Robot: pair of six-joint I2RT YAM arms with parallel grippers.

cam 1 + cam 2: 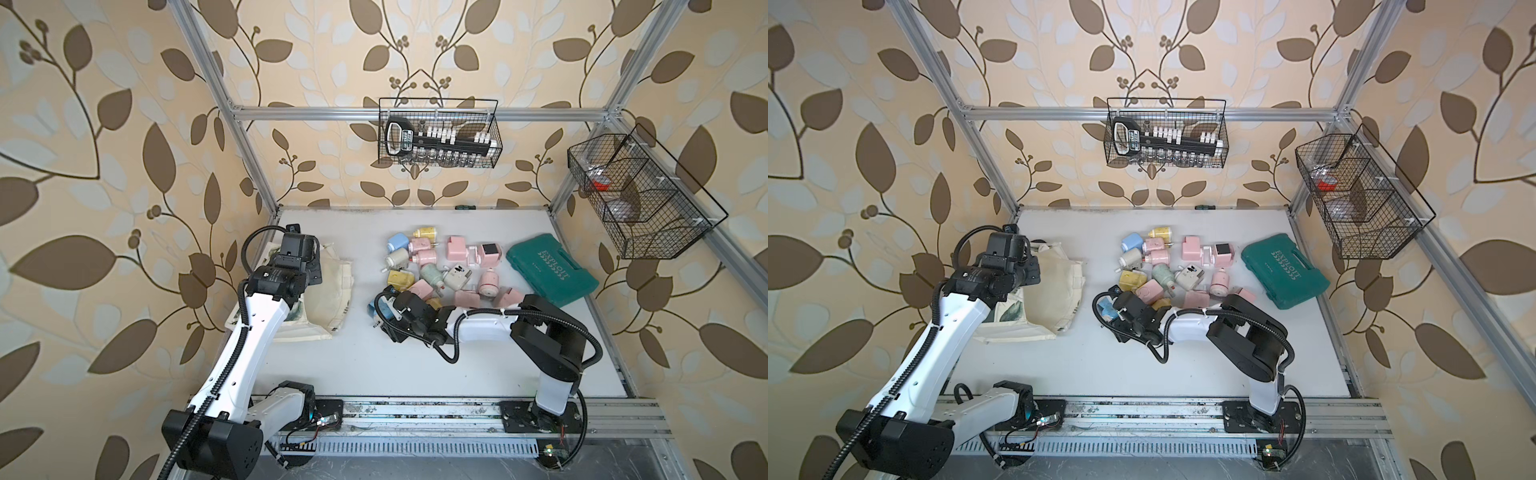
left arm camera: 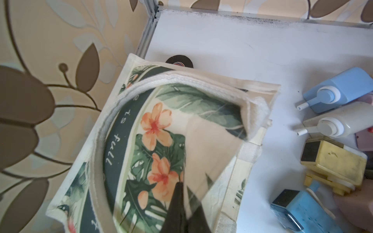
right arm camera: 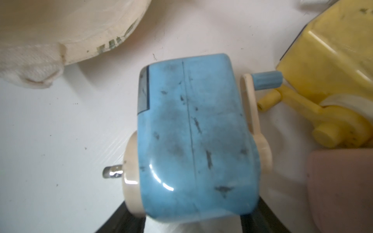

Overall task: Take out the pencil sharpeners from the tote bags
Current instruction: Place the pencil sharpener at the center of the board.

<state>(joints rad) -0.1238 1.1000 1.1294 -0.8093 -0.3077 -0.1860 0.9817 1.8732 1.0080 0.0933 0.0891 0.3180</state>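
1. The step in hand looks like setting a sharpener down: the right gripper (image 3: 193, 226) has its jaws partly apart on either side of a scuffed light-blue boxy plastic crank sharpener (image 3: 197, 137), which sits just beside the pile of pastel pencil sharpeners (image 1: 446, 266) on the white tabletop (image 1: 374, 365).
2. The left gripper (image 2: 182, 211) is closed, pinching the fabric of the cream canvas tote bag with green leaves and orange-pink flowers (image 2: 159, 145); the bag lies slumped at the table's left side, well apart from the pile.
3. Whether any sharpener remains inside the bag cannot be told.
4. The next move probably calls for releasing the blue sharpener and retreating without knocking the yellow sharpener (image 3: 331, 60) touching its crank knob.
5. Writing: the flat teal plastic case (image 1: 552, 270) reads "EXPLOIT"; the bag's dark band shows "is full", the rest hidden.
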